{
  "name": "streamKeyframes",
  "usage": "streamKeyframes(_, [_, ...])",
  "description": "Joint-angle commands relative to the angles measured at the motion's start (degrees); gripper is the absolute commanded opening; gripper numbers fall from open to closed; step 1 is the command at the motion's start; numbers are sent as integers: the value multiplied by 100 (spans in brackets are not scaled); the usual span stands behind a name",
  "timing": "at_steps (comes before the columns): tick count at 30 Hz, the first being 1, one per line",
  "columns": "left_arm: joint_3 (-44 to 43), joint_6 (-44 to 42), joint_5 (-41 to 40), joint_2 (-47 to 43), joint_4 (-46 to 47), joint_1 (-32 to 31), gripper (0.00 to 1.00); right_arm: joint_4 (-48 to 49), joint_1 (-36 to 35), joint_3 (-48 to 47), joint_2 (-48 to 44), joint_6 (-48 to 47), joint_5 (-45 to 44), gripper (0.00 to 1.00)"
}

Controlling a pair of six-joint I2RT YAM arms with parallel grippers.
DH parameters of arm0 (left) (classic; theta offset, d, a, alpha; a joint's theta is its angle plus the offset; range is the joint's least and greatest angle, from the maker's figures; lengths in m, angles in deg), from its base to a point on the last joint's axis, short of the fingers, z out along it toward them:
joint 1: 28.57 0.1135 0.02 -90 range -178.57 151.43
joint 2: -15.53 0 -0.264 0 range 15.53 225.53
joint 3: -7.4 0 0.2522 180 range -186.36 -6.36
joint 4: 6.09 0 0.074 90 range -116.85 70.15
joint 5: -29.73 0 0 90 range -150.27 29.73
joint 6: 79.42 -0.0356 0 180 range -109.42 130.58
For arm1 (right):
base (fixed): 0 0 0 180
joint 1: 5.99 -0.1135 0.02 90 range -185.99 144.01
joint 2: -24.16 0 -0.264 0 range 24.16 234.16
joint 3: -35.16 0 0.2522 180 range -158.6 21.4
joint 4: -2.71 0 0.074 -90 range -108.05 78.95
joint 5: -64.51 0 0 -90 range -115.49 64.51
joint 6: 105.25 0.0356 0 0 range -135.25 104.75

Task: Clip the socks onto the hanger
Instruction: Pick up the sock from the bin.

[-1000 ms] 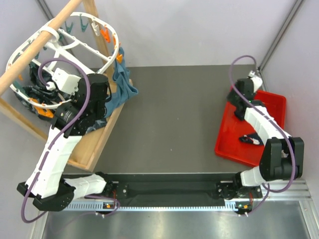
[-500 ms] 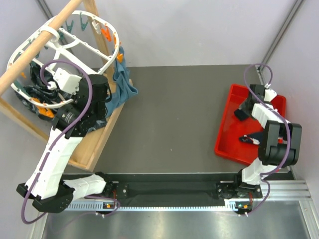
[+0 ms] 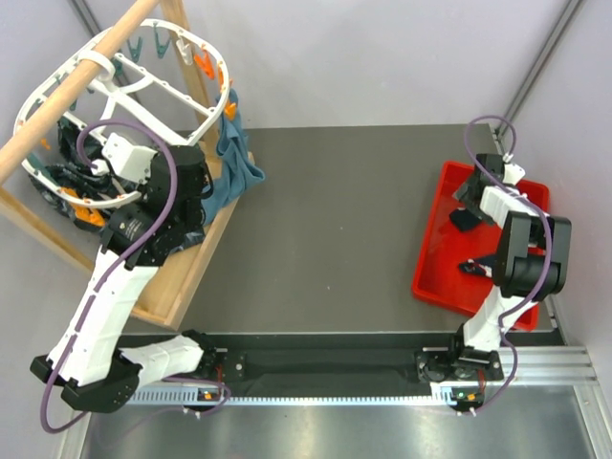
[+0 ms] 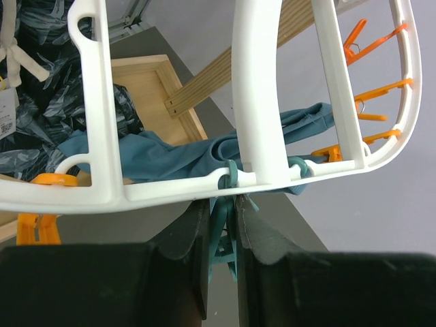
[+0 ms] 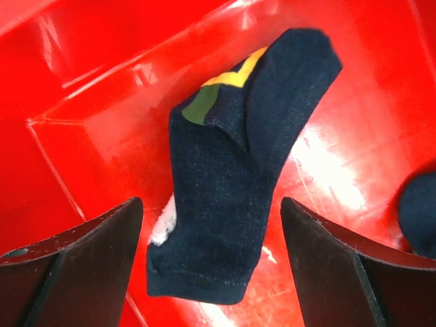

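My left pincer [image 4: 221, 208] is closed on a teal clip [image 4: 222, 235], its two dark fingers pressed against either side of it. The clip hangs from a white cross bar of the hanger [image 4: 255, 82] directly above my fingers. Past the bar lies a teal-blue garment [image 4: 170, 157], with a dark patterned cloth [image 4: 41, 88] to one side and orange clips [image 4: 371, 112] along the hanger's curved rim on the other. Beyond these is a wooden frame [image 4: 146, 78].

My right pincer [image 5: 209, 202] is spread wide above a navy sock [image 5: 231, 184], one finger on each side and neither touching it. The sock lies crumpled on the floor of the red tray [image 5: 102, 102], its yellow badge at the far end. A second sock [image 5: 419, 211] shows at the edge. The tray rests on the grey surface [image 3: 335, 210], well apart from the hanger.
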Motion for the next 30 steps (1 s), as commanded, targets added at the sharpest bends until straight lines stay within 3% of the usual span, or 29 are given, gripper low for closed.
streamKeyframes(1, [101,10,141,-70,-137,4,0,59,28,-335,186,-13,47,82])
streamKeyframes(3, [119,54,150,-79,-181,4,0,49,28,-335,265,57,38,80])
streamKeyframes(8, [224,177,176,-88,-181,4,0,93,19,-230,231,128,-41,62])
streamKeyframes(10, [242,203,194,-88,-163,4,0,128,19,-159,169,154,-67,37])
streamKeyframes(13, [242,230,246,-79,-146,4,0,138,28,-80,64,172,-58,15])
streamKeyframes(17, [233,265,290,-88,-163,4,0,49,19,-1,-295,181,-32,0])
streamKeyframes(24, [251,327,343,-149,-190,4,0,-100,-138,306,-1631,224,38,0])
streamKeyframes(29, [260,362,361,-185,-198,4,0,-222,-911,237,-2695,93,-75,0])
streamKeyframes(30, [260,388,361,-193,-216,4,0,-284,-1452,184,-2801,84,-128,0])
